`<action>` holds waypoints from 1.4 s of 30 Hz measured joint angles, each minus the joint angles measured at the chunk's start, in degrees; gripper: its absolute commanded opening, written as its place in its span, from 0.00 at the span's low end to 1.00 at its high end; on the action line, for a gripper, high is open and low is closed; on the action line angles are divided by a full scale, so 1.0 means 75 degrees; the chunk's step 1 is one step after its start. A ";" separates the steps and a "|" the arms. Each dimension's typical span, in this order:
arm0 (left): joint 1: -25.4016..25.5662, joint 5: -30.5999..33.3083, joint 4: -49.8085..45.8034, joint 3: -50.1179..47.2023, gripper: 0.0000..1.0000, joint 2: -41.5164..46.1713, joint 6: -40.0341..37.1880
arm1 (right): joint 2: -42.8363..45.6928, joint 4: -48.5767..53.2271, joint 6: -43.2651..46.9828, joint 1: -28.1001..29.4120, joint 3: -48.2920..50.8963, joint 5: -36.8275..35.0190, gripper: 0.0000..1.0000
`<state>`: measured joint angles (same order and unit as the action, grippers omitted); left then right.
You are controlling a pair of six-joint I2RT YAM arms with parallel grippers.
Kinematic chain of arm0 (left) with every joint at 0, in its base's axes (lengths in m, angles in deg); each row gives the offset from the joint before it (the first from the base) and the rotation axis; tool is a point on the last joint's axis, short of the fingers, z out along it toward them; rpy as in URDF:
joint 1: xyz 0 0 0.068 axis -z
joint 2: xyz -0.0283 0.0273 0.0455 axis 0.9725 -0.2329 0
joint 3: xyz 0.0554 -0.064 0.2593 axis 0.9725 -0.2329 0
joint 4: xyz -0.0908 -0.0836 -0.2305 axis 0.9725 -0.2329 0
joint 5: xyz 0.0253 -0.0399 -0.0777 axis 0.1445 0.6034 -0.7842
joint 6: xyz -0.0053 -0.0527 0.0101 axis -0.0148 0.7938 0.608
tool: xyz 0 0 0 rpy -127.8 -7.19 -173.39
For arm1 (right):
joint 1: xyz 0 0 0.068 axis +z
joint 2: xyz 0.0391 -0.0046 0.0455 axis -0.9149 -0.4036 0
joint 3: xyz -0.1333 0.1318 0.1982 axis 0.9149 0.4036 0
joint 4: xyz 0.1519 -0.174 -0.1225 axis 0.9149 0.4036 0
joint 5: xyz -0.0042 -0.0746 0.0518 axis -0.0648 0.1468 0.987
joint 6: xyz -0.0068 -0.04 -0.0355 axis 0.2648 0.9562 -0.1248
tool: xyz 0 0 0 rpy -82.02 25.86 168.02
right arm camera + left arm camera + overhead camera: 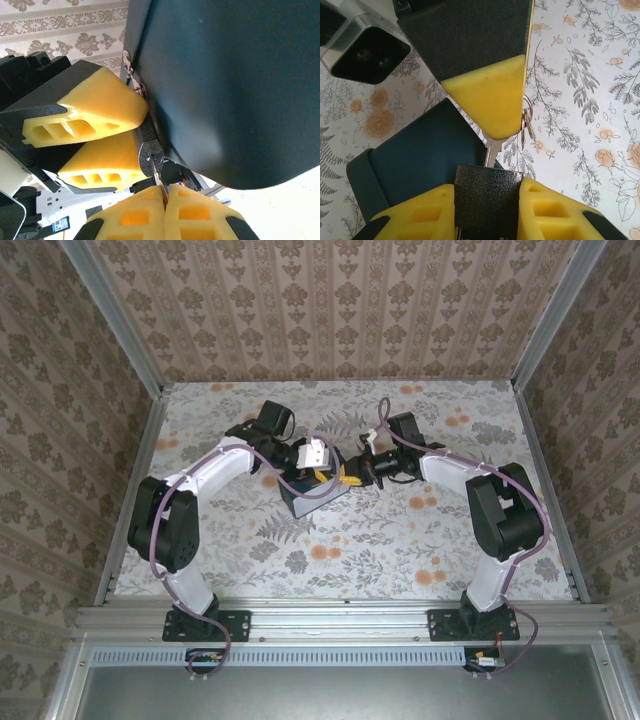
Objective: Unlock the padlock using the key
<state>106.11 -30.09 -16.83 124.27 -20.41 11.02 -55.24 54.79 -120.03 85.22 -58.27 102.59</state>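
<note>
A blue box [415, 160] was seen on the surface [580, 75] beneath the padlock [487, 205]. The padlock was clamped in the left pincer [487, 200]; its inserted key [491, 151] was pinched by the right pincer [164, 196].

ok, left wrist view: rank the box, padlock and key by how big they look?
1. dark blue box, even with its near edge covered.
2. padlock, close to the camera, which inflates it.
3. key, only a short stretch of blade shows.
</note>
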 measured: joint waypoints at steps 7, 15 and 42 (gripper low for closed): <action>-0.0070 0.0038 0.0102 -0.0023 0.15 0.0006 0.0134 | -0.0370 -0.0003 -0.0484 -0.0050 -0.0361 0.0358 0.00; -0.0117 0.0009 0.0117 0.0000 0.15 0.0070 0.0131 | -0.0516 0.0090 -0.0766 -0.0111 -0.0621 0.0618 0.00; -0.0102 0.0184 0.0032 -0.0009 0.13 0.0134 0.0638 | -0.0612 -0.1230 -0.1623 0.0140 -0.0408 0.0423 0.00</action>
<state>105.35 -28.71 -16.59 124.20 -19.41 15.81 -59.83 45.57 -132.20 86.27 -61.33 105.76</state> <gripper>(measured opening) 0.250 0.040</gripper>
